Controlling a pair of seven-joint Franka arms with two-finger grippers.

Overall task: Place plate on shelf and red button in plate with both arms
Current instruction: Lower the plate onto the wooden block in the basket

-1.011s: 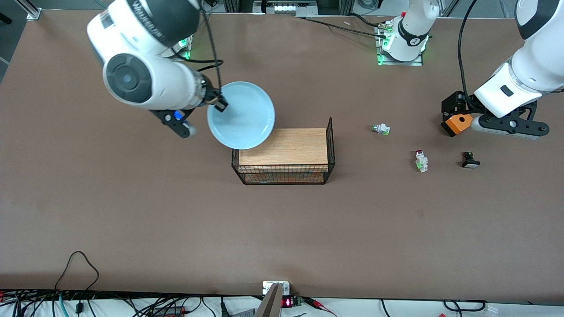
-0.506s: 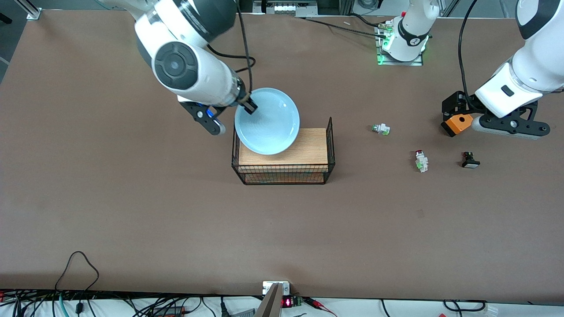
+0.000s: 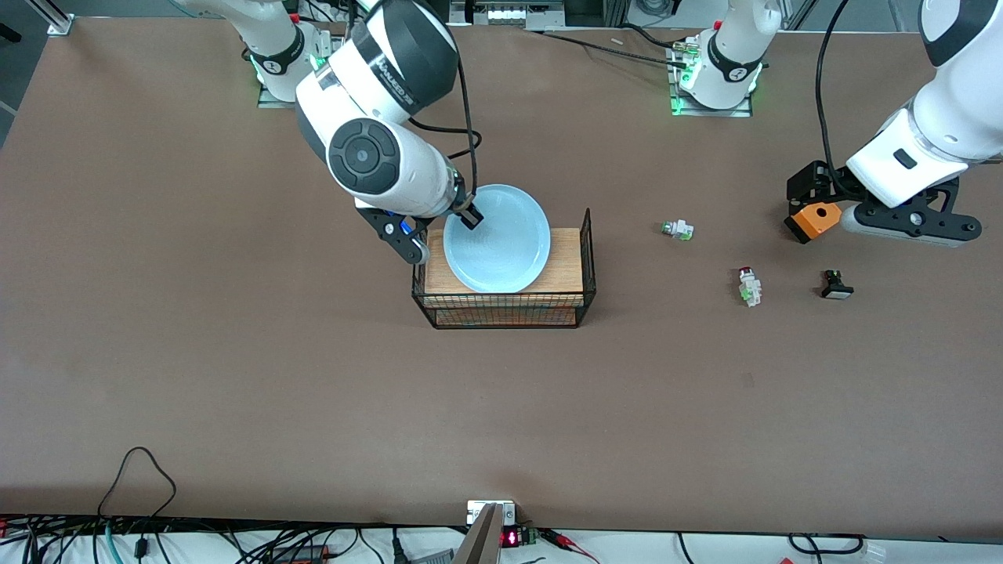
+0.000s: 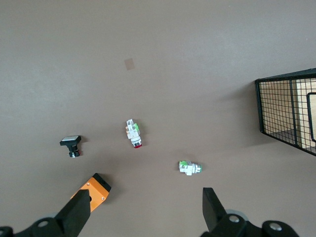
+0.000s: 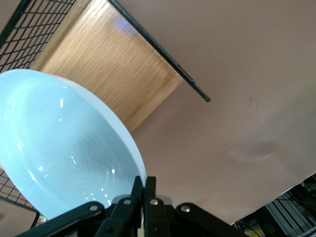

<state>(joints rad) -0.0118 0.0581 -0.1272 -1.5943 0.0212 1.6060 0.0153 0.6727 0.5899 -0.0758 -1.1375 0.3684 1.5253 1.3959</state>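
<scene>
My right gripper (image 3: 468,217) is shut on the rim of the pale blue plate (image 3: 498,240) and holds it over the wooden top of the black wire rack (image 3: 580,258). In the right wrist view the fingers (image 5: 144,183) pinch the plate's (image 5: 59,143) edge. The red button (image 3: 749,283), white body with a dark-red cap, lies on the table toward the left arm's end; it also shows in the left wrist view (image 4: 133,134). My left gripper (image 3: 815,211) is open and empty above the table, beside an orange box (image 3: 811,220).
A green-capped switch (image 3: 677,229) lies between the rack and the left gripper. A black switch (image 3: 835,285) lies beside the red button. The wire rack (image 4: 289,111) shows at the edge of the left wrist view. Cables run along the table's near edge.
My right arm has carried the plate toward the left arm's end of the table, from beside the rack to over its wooden top. The left arm has barely moved.
</scene>
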